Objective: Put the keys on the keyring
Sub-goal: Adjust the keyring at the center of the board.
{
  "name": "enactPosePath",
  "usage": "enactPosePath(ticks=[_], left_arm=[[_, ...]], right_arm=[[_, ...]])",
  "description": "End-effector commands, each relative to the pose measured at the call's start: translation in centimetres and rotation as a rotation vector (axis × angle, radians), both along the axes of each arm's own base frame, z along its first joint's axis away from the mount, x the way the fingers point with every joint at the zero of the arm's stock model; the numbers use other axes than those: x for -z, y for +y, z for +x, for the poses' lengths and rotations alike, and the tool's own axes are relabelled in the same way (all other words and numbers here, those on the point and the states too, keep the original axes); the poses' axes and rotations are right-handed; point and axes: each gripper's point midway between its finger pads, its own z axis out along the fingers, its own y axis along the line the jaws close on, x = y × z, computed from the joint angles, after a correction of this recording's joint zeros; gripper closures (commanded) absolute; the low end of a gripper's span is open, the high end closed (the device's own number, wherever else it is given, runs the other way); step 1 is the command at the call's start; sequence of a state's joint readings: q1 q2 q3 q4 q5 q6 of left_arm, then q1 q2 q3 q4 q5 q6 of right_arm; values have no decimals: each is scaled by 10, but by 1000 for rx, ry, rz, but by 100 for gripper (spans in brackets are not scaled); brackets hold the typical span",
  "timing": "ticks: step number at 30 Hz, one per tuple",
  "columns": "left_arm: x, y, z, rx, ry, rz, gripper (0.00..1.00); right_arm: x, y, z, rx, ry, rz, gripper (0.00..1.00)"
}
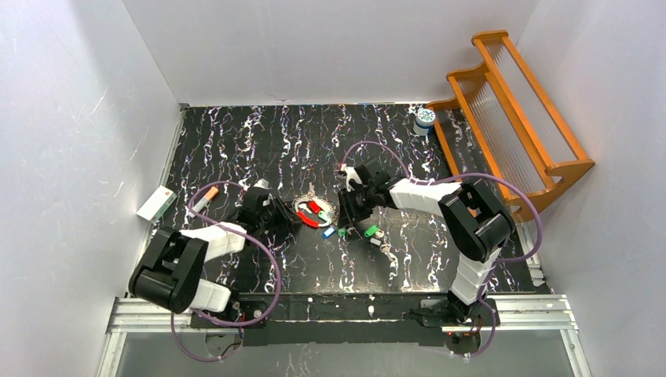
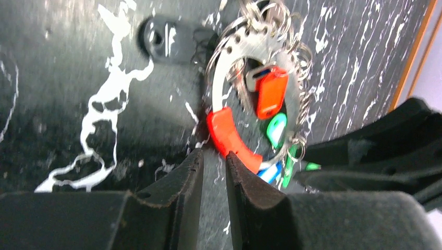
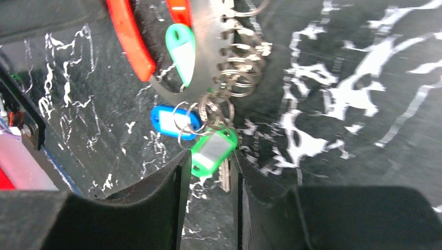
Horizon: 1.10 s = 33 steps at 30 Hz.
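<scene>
The keyring point(image 1: 308, 207) lies mid-table between my two grippers. It is a silvery loop point(image 2: 219, 78) with a red curved piece point(image 2: 229, 136) and red, green and blue keys hung on small rings. My left gripper point(image 2: 213, 159) sits just short of that red piece. Its jaws stand a narrow gap apart with only table between them, and the right fingertip point(image 2: 234, 164) touches the red piece. My right gripper point(image 3: 209, 152) has a green key point(image 3: 211, 151) across its tips. The key's silver blade point(image 3: 225, 174) lies inside the gap. A blue key point(image 3: 172, 121) hangs beside it.
A loose green key point(image 1: 371, 231) and a silvery one point(image 1: 382, 243) lie right of the ring. An orange-tipped stick point(image 1: 206, 196) and a white box point(image 1: 156, 203) are at the left. A white-and-blue jar point(image 1: 425, 119) and a wooden rack point(image 1: 510, 118) stand at the back right.
</scene>
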State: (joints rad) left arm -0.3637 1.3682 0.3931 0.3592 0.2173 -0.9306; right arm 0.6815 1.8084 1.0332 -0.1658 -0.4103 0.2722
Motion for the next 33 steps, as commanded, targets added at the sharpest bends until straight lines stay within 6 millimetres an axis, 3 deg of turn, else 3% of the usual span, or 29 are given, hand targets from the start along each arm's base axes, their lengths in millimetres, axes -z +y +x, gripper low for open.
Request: enactPosePath(ticks=[1,5,9,16,20,26,33], left_arm=[[-3,2,22,7,-34,65,80],[-4,7,36,16,-46,124,80],[-10,19,41,35,-55,223,78],[-29,16,20,79,-111,171,67],[-29,0,-2,104,-131,34,60],[-11,-18,-25,139,-84,-39,59],[8,-17,-4,98,-48,23,63]], right_arm=[[10,19,-28,-68,48,17,59],[6,30,-37,-97,50,50,59],[-7,28,-34,-83,17,66,58],[-22,9,-12,-13,-40,57,51],[-15,1,-2,8,-19,47,47],[4,7,-3,-13,26,48,46],[23,8,-10,-29,36,1,49]])
